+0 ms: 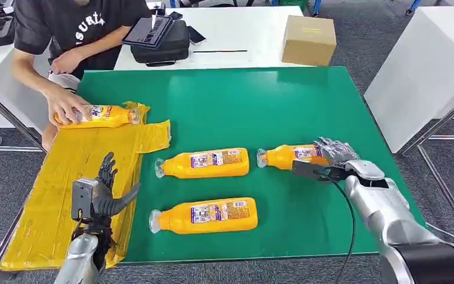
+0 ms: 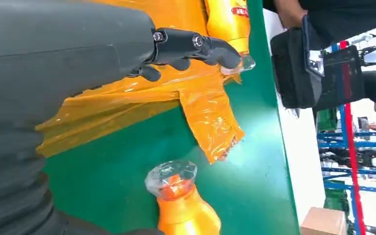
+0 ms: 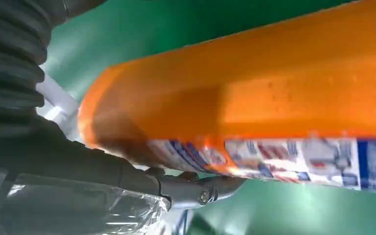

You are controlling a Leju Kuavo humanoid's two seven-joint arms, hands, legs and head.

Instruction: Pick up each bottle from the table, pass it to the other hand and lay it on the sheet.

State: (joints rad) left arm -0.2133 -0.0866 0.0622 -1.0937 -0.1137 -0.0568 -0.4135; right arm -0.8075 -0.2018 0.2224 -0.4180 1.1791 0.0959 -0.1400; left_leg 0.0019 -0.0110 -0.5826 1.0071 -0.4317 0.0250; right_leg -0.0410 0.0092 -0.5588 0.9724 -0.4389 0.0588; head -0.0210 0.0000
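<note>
On the green worktop [image 1: 260, 112] four orange bottles are seen, all lying on their sides. The right hand [image 1: 334, 151] is placed over the base end of the far right bottle [image 1: 287, 156] – its fingers [image 3: 196, 188] are wrapped around the orange body, as is seen closely in the right wrist view, while the bottle is still lying on the green surface or very near to it; which of the two cannot be told. The clear cap of this bottle is pointed toward the middle of the worktop.

The left hand [image 1: 103, 192] is held above the yellow sheet [image 1: 65, 195] at the left side of the worktop, with fingers apart and nothing held in them.

Two more bottles are lying on the bare green surface: the middle bottle [image 1: 204, 163] and, nearer to the robot, the front bottle [image 1: 204, 216], both with caps to the left.

A fourth bottle [image 1: 100, 115] is lying on the far end of the yellow sheet, and a person's hand [image 1: 65, 106] is resting on it. Beyond the green surface a cardboard box [image 1: 308, 39] and a black bag [image 1: 162, 44] are standing on a white table [image 1: 236, 29].
</note>
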